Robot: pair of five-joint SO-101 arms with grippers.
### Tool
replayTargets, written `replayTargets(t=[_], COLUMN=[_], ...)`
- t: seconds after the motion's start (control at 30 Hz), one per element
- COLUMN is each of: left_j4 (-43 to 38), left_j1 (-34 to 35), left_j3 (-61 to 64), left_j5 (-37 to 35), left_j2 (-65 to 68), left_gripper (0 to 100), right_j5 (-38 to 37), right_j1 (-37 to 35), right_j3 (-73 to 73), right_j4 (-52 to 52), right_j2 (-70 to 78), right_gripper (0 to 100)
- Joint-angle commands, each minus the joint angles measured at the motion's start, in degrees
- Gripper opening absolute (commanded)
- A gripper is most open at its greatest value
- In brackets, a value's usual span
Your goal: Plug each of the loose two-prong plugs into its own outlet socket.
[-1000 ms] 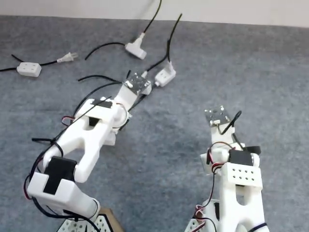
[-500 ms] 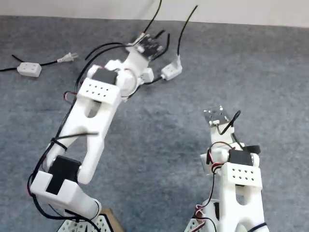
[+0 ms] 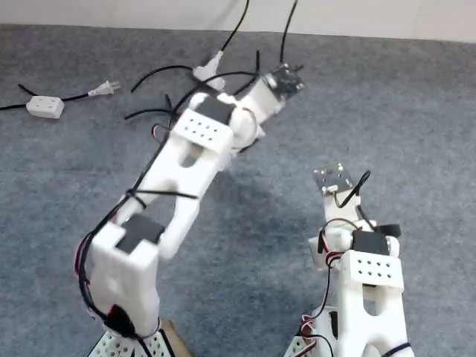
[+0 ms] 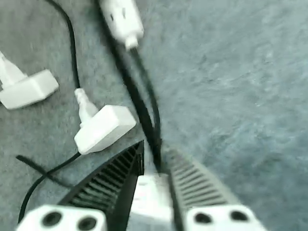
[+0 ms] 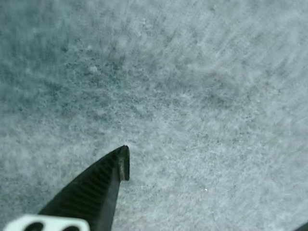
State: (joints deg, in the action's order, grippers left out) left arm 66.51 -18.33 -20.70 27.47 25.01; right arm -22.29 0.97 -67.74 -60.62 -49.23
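Observation:
My left arm stretches across the far middle of the grey mat, its gripper [image 3: 286,78] among black cords. In the left wrist view this gripper [image 4: 151,149] is shut on a white plug [image 4: 149,192] whose black cord [image 4: 139,106] runs out ahead. Past the fingertips lie two white connector blocks [image 4: 103,127] [image 4: 26,89] and a slotted white socket [image 4: 122,19]. A white outlet socket [image 3: 44,106] and a loose two-prong plug [image 3: 104,89] lie at the far left. My right gripper [image 3: 338,178] hangs open over bare mat, one fingertip [image 5: 122,163] showing.
Another white plug [image 3: 208,71] on a black cord lies beside the left arm's forearm. Black cords [image 3: 156,71] loop over the far part of the mat and run off its back edge. The mat's middle and right side [image 3: 416,126] are bare.
The left arm has swung from near centre out to the far middle, lifting and stretching, and the cords and white socket near it have shifted. The right arm has not moved.

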Motion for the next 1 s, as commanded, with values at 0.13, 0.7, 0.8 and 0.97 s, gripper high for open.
replayTargets(t=[0.13, 0.7, 0.8, 0.97], left_j4=[11.25, 11.16, 10.64, 5.10], left_j1=[16.31, 46.46, 46.55, 48.40], left_j3=[-27.21, -56.22, -56.92, -56.92], left_j5=[4.92, 6.15, 6.07, 5.89], left_j2=[9.71, 33.80, 35.47, 38.55], left_gripper=[29, 24, 24, 24], right_j5=[-0.70, -0.79, -0.79, -4.22], right_j1=[-0.57, -3.65, -3.56, -3.65], right_j3=[-0.22, -0.40, -0.40, -0.48], right_j4=[1.10, 1.01, 0.92, -0.92], right_j2=[-0.92, -0.84, -0.84, -0.84], right_gripper=[54.6, 54.6, 54.6, 54.6])
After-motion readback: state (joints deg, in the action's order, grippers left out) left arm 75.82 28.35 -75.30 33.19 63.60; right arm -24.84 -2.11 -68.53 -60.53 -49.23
